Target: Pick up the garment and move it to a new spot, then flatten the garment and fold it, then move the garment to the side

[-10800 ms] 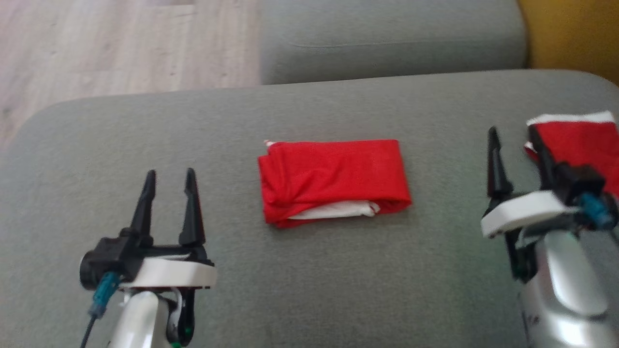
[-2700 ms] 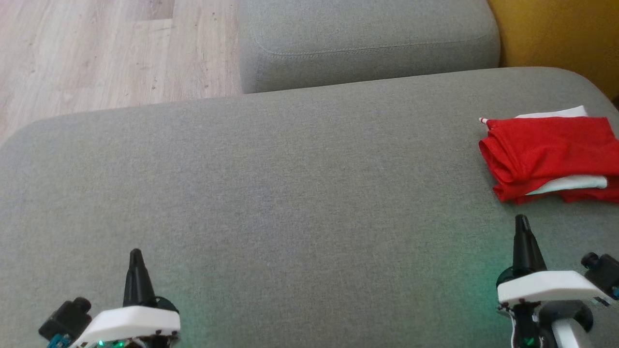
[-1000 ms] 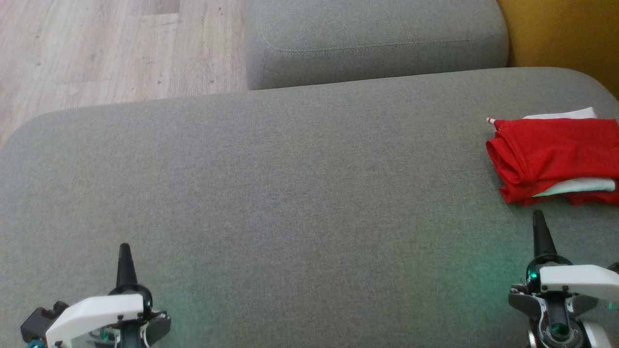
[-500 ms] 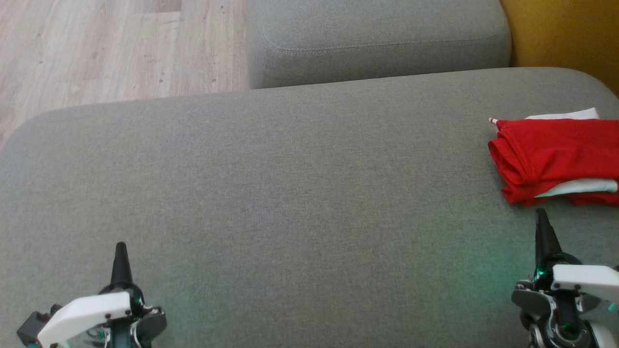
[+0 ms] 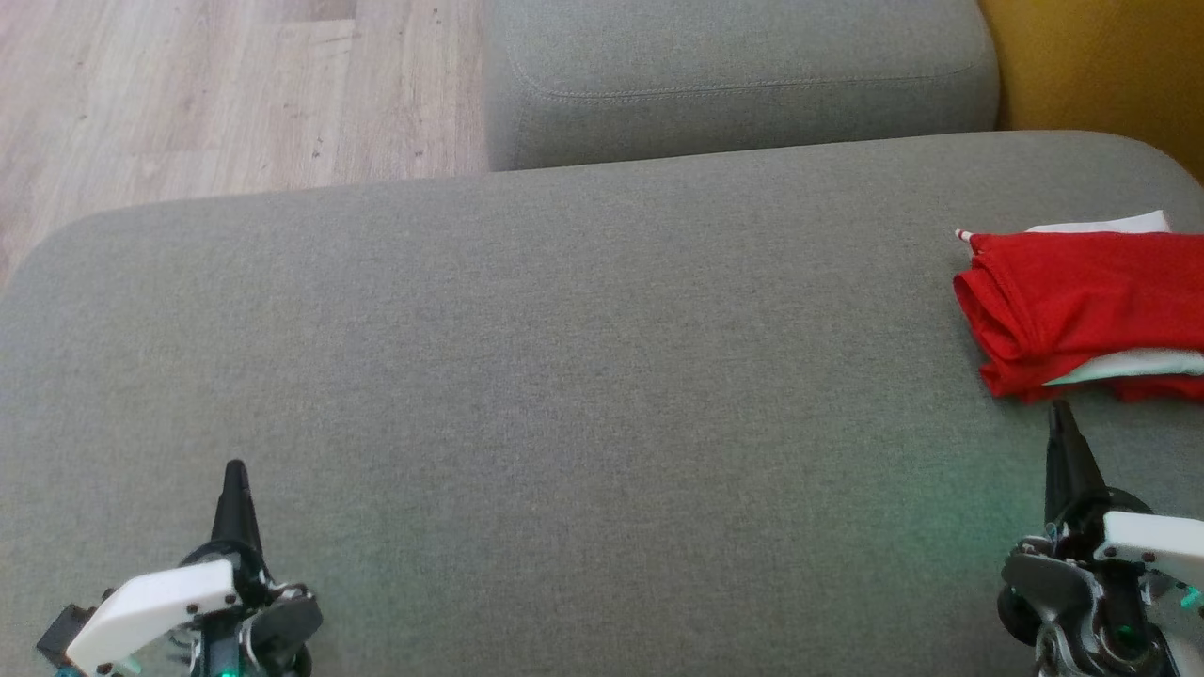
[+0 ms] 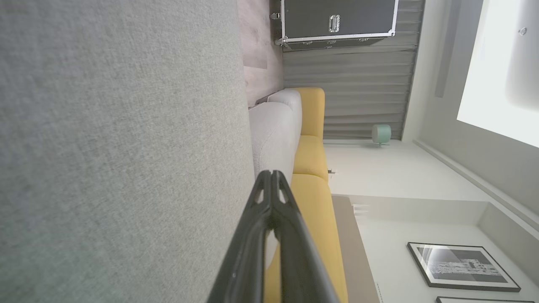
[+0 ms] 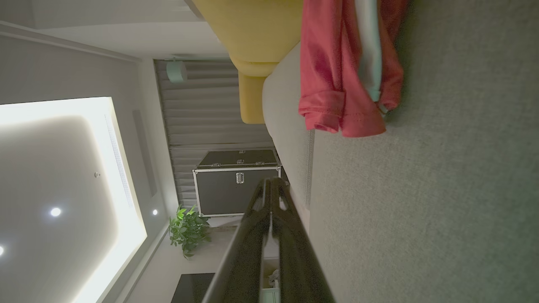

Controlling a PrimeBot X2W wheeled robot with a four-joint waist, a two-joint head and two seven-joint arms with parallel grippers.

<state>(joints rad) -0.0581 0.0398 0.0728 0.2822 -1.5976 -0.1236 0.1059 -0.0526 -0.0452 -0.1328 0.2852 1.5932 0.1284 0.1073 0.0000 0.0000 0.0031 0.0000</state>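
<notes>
The red garment (image 5: pixel 1082 306) with white trim lies folded at the right edge of the grey cushion (image 5: pixel 564 376), partly cut off by the head view's border. It also shows in the right wrist view as a red folded garment (image 7: pixel 337 84) on the grey fabric. My right gripper (image 5: pixel 1060 414) is shut and empty, its tip just below the garment's near edge, apart from it. At the lower left, far from the garment, my left gripper (image 5: pixel 234 470) is shut with nothing in it. Both wrist views show the fingers pressed together: left gripper (image 6: pixel 271 174), right gripper (image 7: pixel 273 181).
A second grey cushion (image 5: pixel 734 75) lies behind the first. Wooden floor (image 5: pixel 188 94) is at the upper left and a yellow sofa part (image 5: pixel 1101 66) at the upper right. A dark flight case (image 7: pixel 236 181) and a potted plant (image 7: pixel 187 229) stand in the room.
Over the last second both grippers have turned slightly at the wrist and barely shifted. The garment lies where it was; the view has drifted a little.
</notes>
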